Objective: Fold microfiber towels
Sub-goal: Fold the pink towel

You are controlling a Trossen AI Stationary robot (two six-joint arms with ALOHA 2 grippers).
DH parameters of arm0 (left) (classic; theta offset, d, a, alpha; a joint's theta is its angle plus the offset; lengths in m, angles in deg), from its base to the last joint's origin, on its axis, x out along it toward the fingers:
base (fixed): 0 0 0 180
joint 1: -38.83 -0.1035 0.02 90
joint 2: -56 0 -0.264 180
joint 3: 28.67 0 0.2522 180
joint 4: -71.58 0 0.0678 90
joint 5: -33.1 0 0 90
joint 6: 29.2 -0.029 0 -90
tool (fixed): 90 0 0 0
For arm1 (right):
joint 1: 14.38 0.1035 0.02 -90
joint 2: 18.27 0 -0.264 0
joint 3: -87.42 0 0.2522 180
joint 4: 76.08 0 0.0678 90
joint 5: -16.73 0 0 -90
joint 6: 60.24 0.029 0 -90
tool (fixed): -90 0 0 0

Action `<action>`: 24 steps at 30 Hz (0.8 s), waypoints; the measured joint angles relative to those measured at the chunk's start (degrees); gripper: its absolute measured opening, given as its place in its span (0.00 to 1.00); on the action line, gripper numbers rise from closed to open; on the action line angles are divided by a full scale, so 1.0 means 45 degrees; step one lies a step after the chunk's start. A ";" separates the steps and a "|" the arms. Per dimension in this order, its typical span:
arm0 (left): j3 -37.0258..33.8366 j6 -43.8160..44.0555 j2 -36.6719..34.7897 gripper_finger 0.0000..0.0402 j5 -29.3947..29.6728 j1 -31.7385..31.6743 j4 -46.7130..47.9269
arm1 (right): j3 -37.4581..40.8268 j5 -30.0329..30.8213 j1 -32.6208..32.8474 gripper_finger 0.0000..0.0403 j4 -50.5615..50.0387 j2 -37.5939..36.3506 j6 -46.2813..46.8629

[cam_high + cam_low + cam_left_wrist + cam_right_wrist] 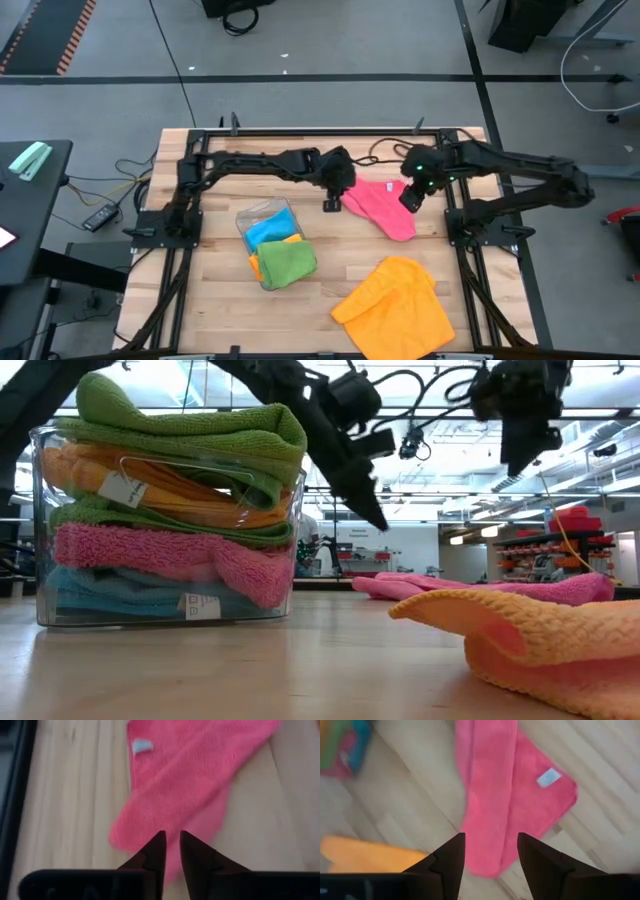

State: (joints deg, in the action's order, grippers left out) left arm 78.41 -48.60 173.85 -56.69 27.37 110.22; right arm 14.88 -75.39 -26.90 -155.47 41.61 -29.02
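While both jaws gape empty, clear tray (40, 540) holds folded towels (190, 430) — perhaps five.

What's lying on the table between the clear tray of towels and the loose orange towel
Nothing: in the high view, bare wood separates the clear tray from the orange towel. The low view shows the same gap.
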 joint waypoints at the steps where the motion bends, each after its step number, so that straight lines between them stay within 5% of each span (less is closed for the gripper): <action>1: 0.0002 -0.0332 0.0189 0.18 -0.0001 0.0015 -0.0404 | 0.0000 0.0140 0.0000 0.47 0.0103 -0.0266 0.0266; 13: 0.0000 -0.3940 0.1932 0.48 0.1213 0.0384 -0.1945 | 0.0000 0.1567 0.0667 0.47 0.0466 -0.1993 0.2066; 24: 0.0000 -0.4171 0.2364 0.46 0.2628 0.0515 -0.2158 | 0.0005 0.1684 0.0743 0.47 0.0501 -0.1785 0.2080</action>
State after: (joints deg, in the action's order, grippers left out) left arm 78.41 -67.37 184.49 -44.87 29.69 100.51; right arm 14.90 -67.81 -23.55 -153.21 33.58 -19.67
